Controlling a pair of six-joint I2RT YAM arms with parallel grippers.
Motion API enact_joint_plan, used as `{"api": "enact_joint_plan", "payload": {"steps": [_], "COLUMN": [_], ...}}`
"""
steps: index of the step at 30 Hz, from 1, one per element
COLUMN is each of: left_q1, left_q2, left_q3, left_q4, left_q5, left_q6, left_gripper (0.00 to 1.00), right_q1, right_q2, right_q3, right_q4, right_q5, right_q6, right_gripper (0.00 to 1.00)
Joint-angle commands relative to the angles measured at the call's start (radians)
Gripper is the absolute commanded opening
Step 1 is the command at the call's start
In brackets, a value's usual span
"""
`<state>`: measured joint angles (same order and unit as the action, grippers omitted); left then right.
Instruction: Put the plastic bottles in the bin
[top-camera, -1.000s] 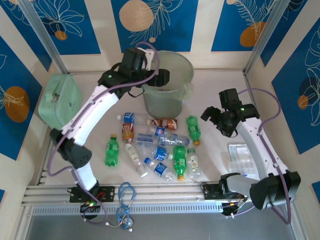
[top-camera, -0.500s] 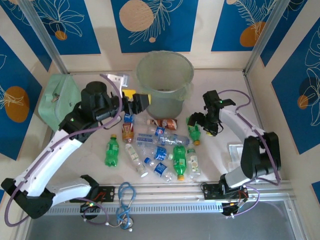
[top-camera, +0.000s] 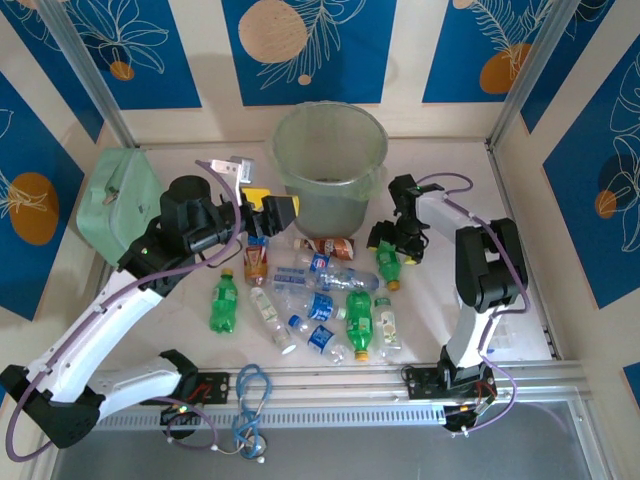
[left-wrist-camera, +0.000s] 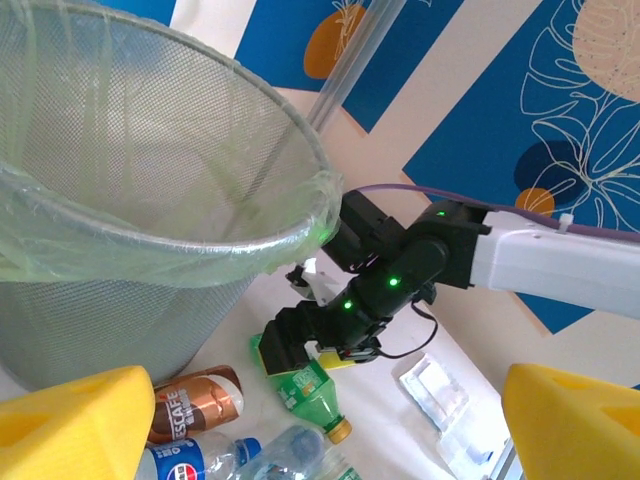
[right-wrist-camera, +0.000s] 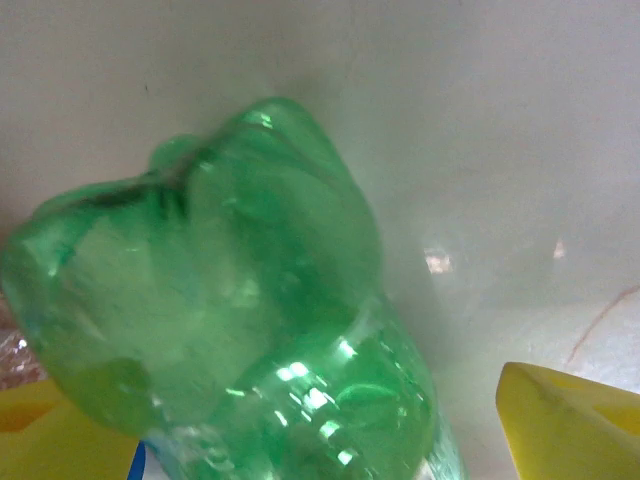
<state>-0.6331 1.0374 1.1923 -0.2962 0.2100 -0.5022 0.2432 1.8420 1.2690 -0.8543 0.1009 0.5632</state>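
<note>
Straddling green bottle (top-camera: 389, 268) at frame centre-right, beside bin (top-camera: 330, 205): right jaws open, not yet gripping; left jaws spread wide, empty. Risk: squirting sideways from off-centre pinch on slick rounded base.

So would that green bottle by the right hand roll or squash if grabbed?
The green bottle looks empty and see-through, so probably light. Its thin wall may squash when the right hand squeezes. Lying on its round side, it could roll if nudged.

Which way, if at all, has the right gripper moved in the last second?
Yes. In the top view the right gripper has swung left, toward the bin, and now sits over the green bottle beside it, jaws open.
</note>
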Motion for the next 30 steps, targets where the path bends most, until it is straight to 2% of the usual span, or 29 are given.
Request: {"api": "enact_joint_plan", "payload": {"steps": [1, 9, 18, 25, 30], "left_q1": [-0.002, -0.002, -0.002, -0.002, -0.003], "left_q2": [-0.002, -0.004, 0.003, 0.000, 0.006], "left_q3": [-0.015, -0.021, -0.026, -0.031, -0.035], "left_q4": [0.038, 0.029, 0.032, 0.036, 0.072], "left_q5": [0.019, -0.003, -0.003, -0.004, 0.057], "left_q6": [-0.016, -0.008, -0.012, -0.016, -0.031], "left_gripper": [0.89, 0.89, 0.89, 0.89, 0.90], "right_q1": [0.001, -0.026, -0.059, -0.087, -0.100], "right_q2": [0.049, 0.061, -0.043, -0.247, -0.511], "right_q3": [0.040, 0.013, -0.057, -0.129, -0.182], "right_q4": [-0.054, -0.048, -0.014, 0.006, 0.027], "right_q5": [0.036, 0.056, 0.048, 0.011, -0.070], "right_q6": [-0.006, 0.015, 0.045, 0.087, 0.140], "right_gripper": [0.86, 0.74, 0.60, 0.55, 0.55]}}
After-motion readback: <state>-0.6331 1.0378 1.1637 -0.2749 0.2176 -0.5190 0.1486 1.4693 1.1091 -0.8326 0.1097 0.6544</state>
